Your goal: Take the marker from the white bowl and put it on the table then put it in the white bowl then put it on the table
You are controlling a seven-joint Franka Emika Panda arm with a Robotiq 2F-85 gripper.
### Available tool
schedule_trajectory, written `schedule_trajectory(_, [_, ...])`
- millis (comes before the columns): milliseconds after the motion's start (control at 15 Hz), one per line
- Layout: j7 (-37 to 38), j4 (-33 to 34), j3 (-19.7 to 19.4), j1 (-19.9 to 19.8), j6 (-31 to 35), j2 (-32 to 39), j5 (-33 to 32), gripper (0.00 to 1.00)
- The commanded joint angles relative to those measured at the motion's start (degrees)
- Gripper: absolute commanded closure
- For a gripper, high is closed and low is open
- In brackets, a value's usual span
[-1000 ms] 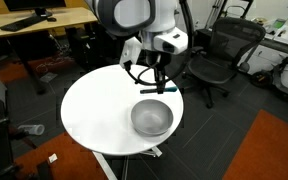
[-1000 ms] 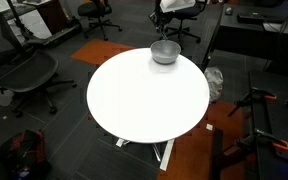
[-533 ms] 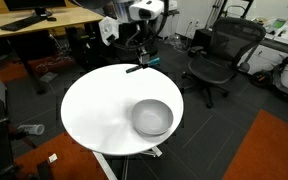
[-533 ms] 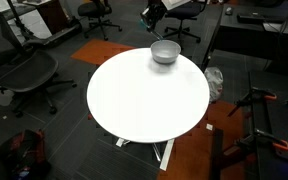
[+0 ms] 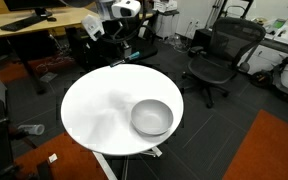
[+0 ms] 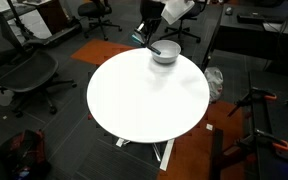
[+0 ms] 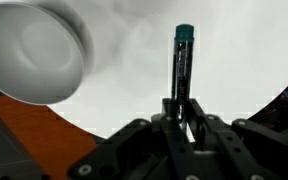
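Observation:
My gripper [image 7: 183, 108] is shut on the marker [image 7: 183, 65], a slim dark stick with a teal cap that points away from the fingers [image 7: 198, 118]. In the wrist view the marker hangs over the white table [image 7: 239, 60], and the white bowl [image 7: 32, 50] lies off to the left, with no marker in it. In the first exterior view the gripper [image 5: 124, 53] [image 6: 146, 36] hovers high above the table's middle. The bowl [image 6: 165, 52] sits near the table edge [image 6: 144, 100].
Black office chairs [image 5: 216, 55] [image 6: 29, 75] stand around the table. A light-wood desk [image 5: 39, 22] is behind the arm. Orange carpet patches [image 5: 269, 150] lie on the dark floor, and the table's white pedestal [image 6: 164, 152] shows below the top.
The arm has carried the marker up and away from the bowl toward the table's middle. The gripper has stayed shut on it, and the bowl has not moved.

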Motion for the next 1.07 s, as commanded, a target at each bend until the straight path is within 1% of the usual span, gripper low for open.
schedule_trajectory(0, [-0.28, -0.88, 0.31, 0.87, 0.47, 0.89, -1.10, 0.95])
schedule_trajectory(467, [1.21, 2.68, -0.10, 2.55, 0.72, 9.16, -1.11, 0.95])
schedule_trajectory(800, [0.50, 7.00, -0.10, 2.54, 2.64, 15.44, -0.39, 0.95])
schedule_trajectory(1000, [0.38, 9.53, -0.26, 2.49, 2.54, 18.34, -0.14, 0.95])
